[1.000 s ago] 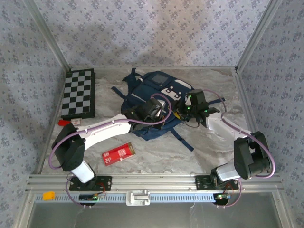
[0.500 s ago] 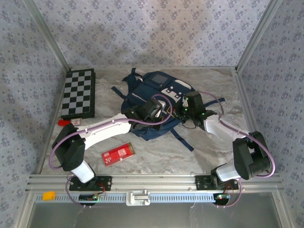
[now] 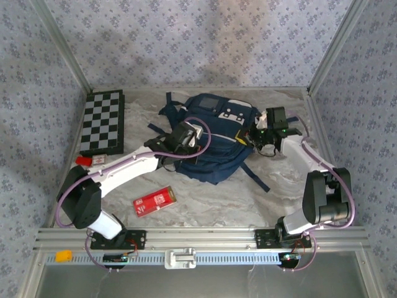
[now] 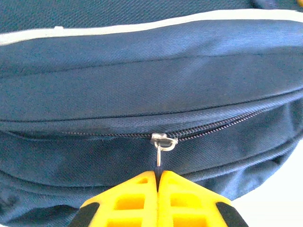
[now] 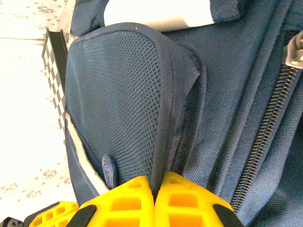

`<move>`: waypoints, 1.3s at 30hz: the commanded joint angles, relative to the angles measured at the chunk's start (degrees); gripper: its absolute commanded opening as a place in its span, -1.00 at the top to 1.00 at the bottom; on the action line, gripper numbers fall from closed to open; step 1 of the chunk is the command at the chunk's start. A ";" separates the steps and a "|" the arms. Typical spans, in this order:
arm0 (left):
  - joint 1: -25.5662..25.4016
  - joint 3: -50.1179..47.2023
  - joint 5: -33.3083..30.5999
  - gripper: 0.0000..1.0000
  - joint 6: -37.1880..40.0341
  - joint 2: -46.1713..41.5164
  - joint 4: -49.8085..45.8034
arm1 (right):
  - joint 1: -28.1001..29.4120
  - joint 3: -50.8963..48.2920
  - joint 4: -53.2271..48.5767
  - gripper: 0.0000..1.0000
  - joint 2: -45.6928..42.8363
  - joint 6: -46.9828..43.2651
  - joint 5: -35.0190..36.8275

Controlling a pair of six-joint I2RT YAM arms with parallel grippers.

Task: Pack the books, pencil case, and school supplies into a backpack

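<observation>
Seen from the top, the backpack (image 3: 217,158) lay flat toward the far middle of the worktop (image 3: 205,205). It was navy with white patches and pale trim, and its dark straps trailed out around it. The pencil case (image 3: 155,200), a flat red box, lay on the near left, well apart from the bag and not yet packed. Whether any book was inside could not be told, so the packing looked early. The left gripper (image 3: 188,132) sat at the bag's left side and the right gripper (image 3: 260,133) at its right edge.

At the left wrist, the yellow fingers (image 4: 132,201) were clenched on the zip pull (image 4: 160,161), which hung from its slider (image 4: 164,140). The teeth to the right of the slider were parted, so the opening had probably begun.

At the right wrist, the fingers (image 5: 128,198) were pinched tight on the bound edge of the mesh side pocket (image 5: 113,109). This likely steadied the bag. A second zip (image 5: 265,142) ran just beside the pocket.
</observation>
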 commanded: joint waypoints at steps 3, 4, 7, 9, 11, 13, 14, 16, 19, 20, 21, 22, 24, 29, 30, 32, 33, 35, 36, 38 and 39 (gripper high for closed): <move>-4.22 3.40 2.71 1.00 0.75 1.62 0.48 | -1.77 5.22 1.58 0.47 1.69 -3.20 -3.12; -4.68 4.75 2.56 1.00 0.44 2.62 0.20 | -1.59 4.49 0.56 0.33 0.41 -3.28 -2.09; -5.51 6.77 3.70 1.00 -0.12 4.55 0.41 | -1.88 1.90 -5.71 0.03 -3.69 -6.43 0.60; -6.08 7.21 3.97 1.00 -0.04 5.09 0.87 | -4.32 -1.78 -7.83 -0.06 -6.64 -8.04 0.94; -6.37 8.00 4.81 1.00 -0.23 5.78 0.97 | -5.96 -7.59 -3.70 -0.09 -10.49 -3.08 -2.35; -6.42 8.85 6.31 1.00 -1.71 6.53 1.45 | -4.92 -10.81 0.69 -0.13 -13.60 0.61 -5.26; -6.46 9.16 7.55 1.00 -2.14 6.96 2.21 | -4.09 -11.59 1.01 -0.14 -14.88 1.57 -5.47; -6.97 10.32 7.98 1.00 -1.79 8.03 2.30 | -3.12 -13.95 3.05 -0.13 -16.78 4.34 -5.31; -7.78 12.10 7.60 1.00 -1.62 9.22 1.66 | -2.89 -18.47 8.88 -0.11 -17.33 10.20 -5.22; -8.10 12.45 7.61 1.00 -1.54 9.53 1.89 | -2.68 -19.68 11.17 -0.06 -17.35 11.93 -4.72; -8.44 12.89 7.61 1.00 -1.45 9.82 1.90 | -2.32 -20.54 13.85 -0.02 -17.25 13.63 -4.70; -8.81 13.37 7.58 1.00 -1.35 10.26 1.80 | -1.90 -21.11 16.05 0.03 -17.01 15.06 -4.74; -9.42 14.29 7.79 1.00 -1.09 10.94 1.38 | -1.80 -21.06 17.76 0.18 -16.10 16.19 -4.77; -9.45 14.53 6.70 1.00 -0.57 10.46 0.07 | -3.86 -17.65 13.08 0.59 -14.38 12.19 -3.14; -9.42 14.35 6.34 1.00 -0.15 10.16 -0.20 | -4.19 -16.47 11.40 0.68 -14.01 10.35 -2.90; -9.44 13.77 5.31 1.00 0.85 9.49 -0.99 | -5.31 -14.79 9.04 0.85 -13.24 7.73 -2.25; -9.40 13.48 4.46 1.00 1.29 9.13 -1.73 | -6.04 -14.32 8.87 0.93 -12.79 7.11 -2.38; -9.12 12.57 3.10 1.00 2.29 8.32 -3.16 | -7.86 -13.02 8.71 1.00 -11.41 5.99 -3.24; -8.84 11.60 2.72 1.00 2.69 7.54 -3.63 | -8.91 -12.01 8.16 1.00 -10.61 5.25 -3.85; -8.03 8.78 2.72 1.00 3.69 5.68 -3.61 | -10.38 -9.90 6.95 1.00 -8.84 3.37 -4.64; -7.43 7.10 2.74 1.00 4.34 4.50 -3.41 | -11.02 -8.67 5.96 1.00 -8.07 2.28 -4.66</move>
